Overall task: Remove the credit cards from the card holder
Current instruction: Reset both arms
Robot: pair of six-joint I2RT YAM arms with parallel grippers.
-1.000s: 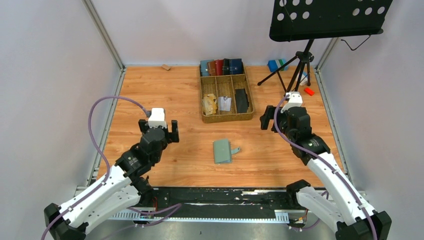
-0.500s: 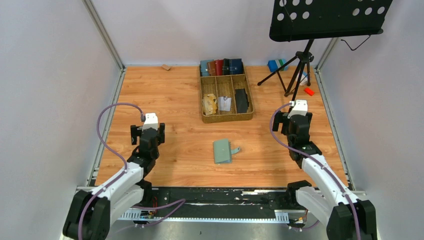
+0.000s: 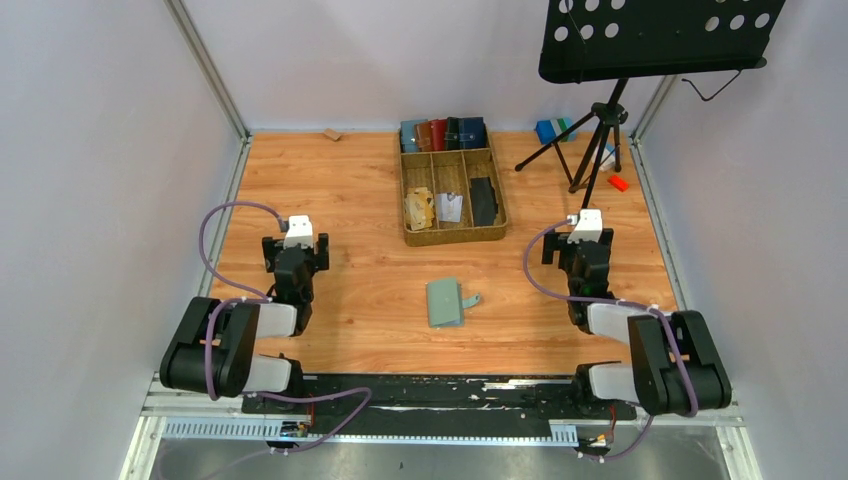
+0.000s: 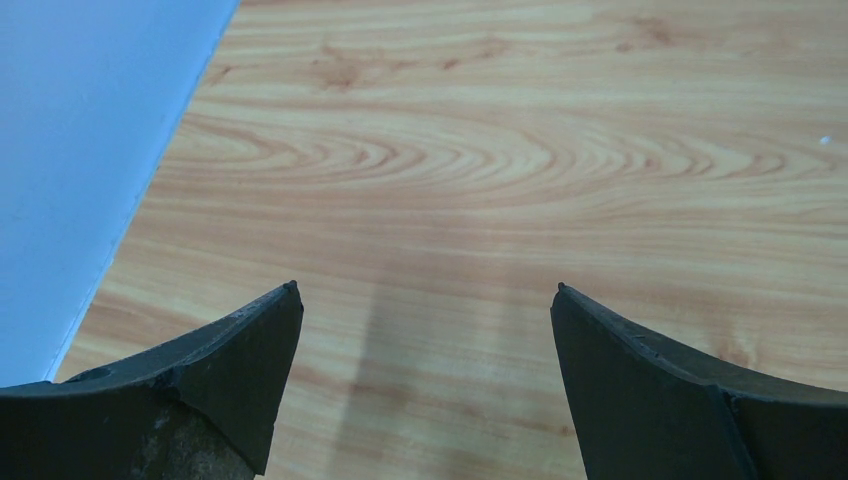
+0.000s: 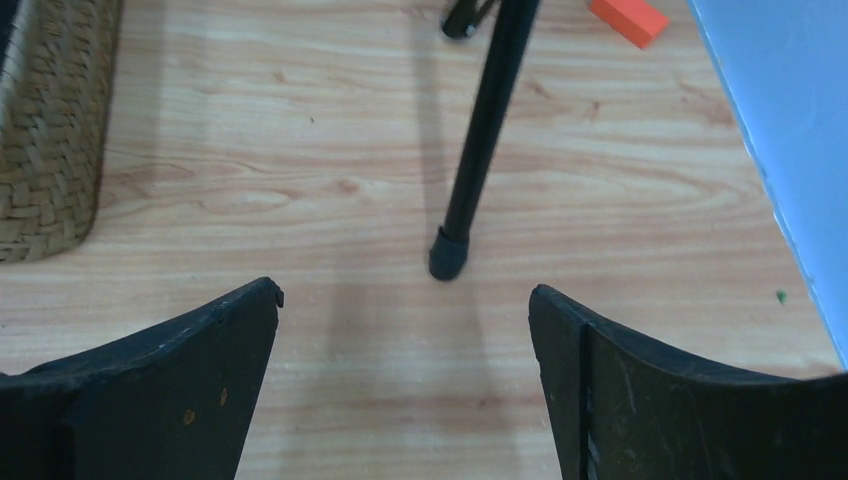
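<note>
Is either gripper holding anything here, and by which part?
Nothing is held. The left gripper and right gripper are open and empty; the card holder lies apart from both.

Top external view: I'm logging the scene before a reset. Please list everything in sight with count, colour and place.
card holder: one, sage green, mid-table, closed
basket: one, tan woven, far centre of the table
wallets: about five, blue, brown, black, in a row at the basket's far end
paper wad: one, tan, left compartment
pale item: one, white-grey, middle compartment, unclear what
dark cards: black, right compartment, count unclear
music stand: one, black, far right
orange block: one, by the stand's leg
blue blocks: far right, count unclear
brown block: one, far edge
left end effector: open, over bare wood
right end effector: open, near the stand's foot
</note>
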